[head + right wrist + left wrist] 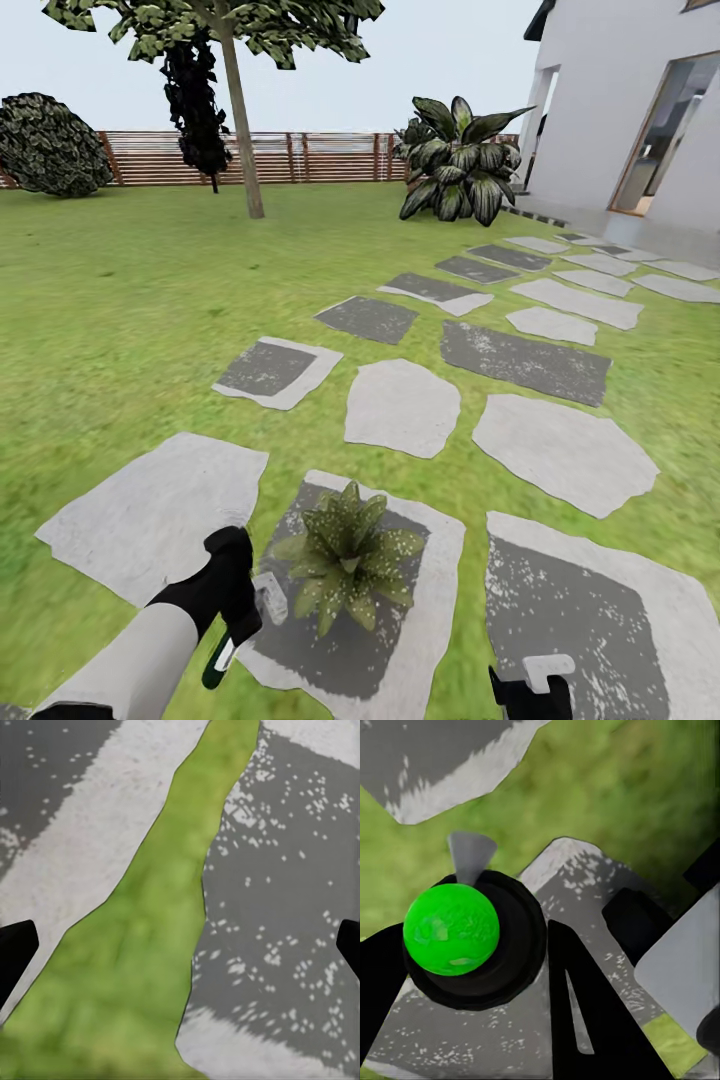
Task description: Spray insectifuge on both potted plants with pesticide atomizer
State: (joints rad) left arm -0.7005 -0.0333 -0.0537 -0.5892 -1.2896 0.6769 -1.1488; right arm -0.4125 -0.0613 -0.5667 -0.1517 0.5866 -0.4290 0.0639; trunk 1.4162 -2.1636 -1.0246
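My left claw (250, 612) is pinching the pesticide atomizer (262, 603): in the head view its dark green handle loop hangs below the wrist. The left wrist view shows a bright green ball in a black collar between my fingers (585, 1020), with a pale nozzle beyond it.

The potted plant (350, 557), a low speckled rosette, stands on a grey stepping stone (440, 560) just beside the atomizer, on the side toward my right arm. The left claw is close to the leaves, so I judge the left arm is placed to spray with little further aiming.

My right claw (532, 688) is spread, its finger tips far apart in the right wrist view, above stone and a strip of lawn (150, 960). It holds nothing.
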